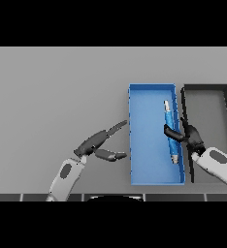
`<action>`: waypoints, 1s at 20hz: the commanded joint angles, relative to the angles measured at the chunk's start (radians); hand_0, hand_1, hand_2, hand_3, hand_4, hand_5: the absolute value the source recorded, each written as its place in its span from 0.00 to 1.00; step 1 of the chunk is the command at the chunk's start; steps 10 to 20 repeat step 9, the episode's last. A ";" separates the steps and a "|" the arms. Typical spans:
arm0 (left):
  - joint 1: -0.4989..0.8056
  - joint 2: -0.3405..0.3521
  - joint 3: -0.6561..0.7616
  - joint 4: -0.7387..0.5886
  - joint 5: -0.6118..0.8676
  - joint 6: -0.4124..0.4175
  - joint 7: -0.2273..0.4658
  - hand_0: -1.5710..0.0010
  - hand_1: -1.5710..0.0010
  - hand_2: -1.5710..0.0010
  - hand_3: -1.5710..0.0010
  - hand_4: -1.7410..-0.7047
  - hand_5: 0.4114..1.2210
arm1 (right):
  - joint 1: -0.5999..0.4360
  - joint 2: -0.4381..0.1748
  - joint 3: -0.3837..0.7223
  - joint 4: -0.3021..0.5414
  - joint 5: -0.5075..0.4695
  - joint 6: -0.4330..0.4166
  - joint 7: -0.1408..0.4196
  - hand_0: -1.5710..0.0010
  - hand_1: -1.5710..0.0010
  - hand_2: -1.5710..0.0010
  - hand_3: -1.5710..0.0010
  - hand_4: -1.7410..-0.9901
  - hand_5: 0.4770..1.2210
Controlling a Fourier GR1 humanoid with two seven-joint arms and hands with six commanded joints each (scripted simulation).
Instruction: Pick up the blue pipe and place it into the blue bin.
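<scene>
Left hand: the left hand (97,143) hovers over the grey table (52,92) near its front edge, just left of the blue bin, fingers straight and spread, thumb apart, holding nothing.
Right hand: the right hand (189,136) reaches in from the front right corner across the bin's right wall, fingers open above the middle of the blue pipe.
Blue pipe: the blue pipe (170,122) lies lengthwise inside the bin, along its right wall, pale tips at both ends.
Blue bin: the blue bin (147,135) sits right of the table's centre, long side running front to back.
Dark bin: a dark bin (210,109) stands just beside it, toward the right edge.
</scene>
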 commanded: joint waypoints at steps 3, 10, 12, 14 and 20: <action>-0.004 -0.002 -0.006 0.005 -0.009 0.002 -0.004 1.00 1.00 1.00 1.00 0.82 0.02 | -0.003 0.000 -0.001 0.012 0.001 0.016 -0.007 0.99 0.99 0.99 1.00 0.96 0.25; 0.009 -0.020 -0.029 -0.013 -0.021 0.012 0.008 1.00 1.00 1.00 1.00 0.83 0.02 | -0.026 0.006 0.021 0.004 -0.015 0.015 -0.004 1.00 1.00 1.00 1.00 0.96 0.22; 0.009 -0.020 -0.029 -0.013 -0.021 0.012 0.008 1.00 1.00 1.00 1.00 0.83 0.02 | -0.026 0.006 0.021 0.004 -0.015 0.015 -0.004 1.00 1.00 1.00 1.00 0.96 0.22; 0.009 -0.020 -0.029 -0.013 -0.021 0.012 0.008 1.00 1.00 1.00 1.00 0.83 0.02 | -0.026 0.006 0.021 0.004 -0.015 0.015 -0.004 1.00 1.00 1.00 1.00 0.96 0.22; 0.009 -0.020 -0.029 -0.013 -0.021 0.012 0.008 1.00 1.00 1.00 1.00 0.83 0.02 | -0.026 0.006 0.021 0.004 -0.015 0.015 -0.004 1.00 1.00 1.00 1.00 0.96 0.22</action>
